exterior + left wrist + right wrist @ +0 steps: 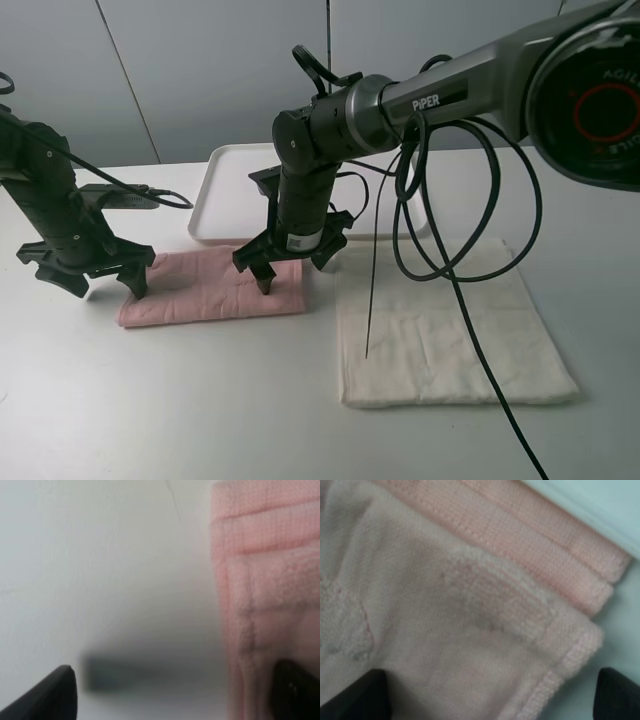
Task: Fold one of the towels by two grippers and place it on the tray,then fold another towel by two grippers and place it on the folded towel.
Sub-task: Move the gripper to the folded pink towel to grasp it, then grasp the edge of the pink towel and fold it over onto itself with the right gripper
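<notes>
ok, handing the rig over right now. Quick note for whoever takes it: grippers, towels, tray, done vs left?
Left gripper: open, at the left end of the pink towel, holding nothing.
Right gripper: open, over its right end.
Done: pink towel folded double. It lies on the table in front of the tray, not on it.
Cream towel: flat and unfolded, to the right.
Left: pink onto tray, then fold cream and stack it on top.

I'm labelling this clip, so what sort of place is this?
Likely a robotics lab bench: black robot arms over a white table, grey wall panels behind, pink towel and tray staged.
</notes>
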`<state>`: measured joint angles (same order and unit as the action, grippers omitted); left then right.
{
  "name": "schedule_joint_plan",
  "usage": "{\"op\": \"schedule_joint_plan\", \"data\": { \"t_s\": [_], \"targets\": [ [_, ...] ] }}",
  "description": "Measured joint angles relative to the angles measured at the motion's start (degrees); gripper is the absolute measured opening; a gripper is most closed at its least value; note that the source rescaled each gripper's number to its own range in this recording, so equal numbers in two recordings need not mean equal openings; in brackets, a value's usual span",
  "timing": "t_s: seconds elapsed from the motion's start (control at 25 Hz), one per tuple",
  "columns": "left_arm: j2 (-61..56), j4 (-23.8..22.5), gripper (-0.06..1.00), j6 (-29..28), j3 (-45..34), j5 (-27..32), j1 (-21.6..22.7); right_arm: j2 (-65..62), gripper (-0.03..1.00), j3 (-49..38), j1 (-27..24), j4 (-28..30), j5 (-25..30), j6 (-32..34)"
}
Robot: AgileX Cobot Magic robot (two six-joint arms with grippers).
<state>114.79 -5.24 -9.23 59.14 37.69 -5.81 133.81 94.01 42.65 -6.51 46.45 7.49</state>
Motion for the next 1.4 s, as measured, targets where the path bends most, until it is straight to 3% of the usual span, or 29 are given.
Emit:
{"op": "schedule_joint_plan", "data": {
  "t_s": [0.16,0.28,0.48,0.72,1.4],
  "targets": [
    [0.00,0.00,1.00,0.00,0.00,0.00,0.00,0.11,0.71,0.00,0.00,-0.09,-0.50,-0.15],
    [0.00,0.00,1.00,0.00,0.00,0.00,0.00,0.11,0.50,0.00,0.00,-0.32,-0.62,-0.45],
    [0.00,0.00,1.00,0.00,0.00,0.00,0.00,0.18,0.06,0.00,0.13,-1.70,-0.62,-1.63],
    [0.00,0.00,1.00,0.00,0.00,0.00,0.00,0.18,0.06,0.00,0.13,-4.43,-0.62,-5.60],
    [0.00,0.22,1.00,0.00,0.00,0.00,0.00,-7.76,0.06,0.00,2.44,-6.45,1.07,-8.91]
  ]
}}
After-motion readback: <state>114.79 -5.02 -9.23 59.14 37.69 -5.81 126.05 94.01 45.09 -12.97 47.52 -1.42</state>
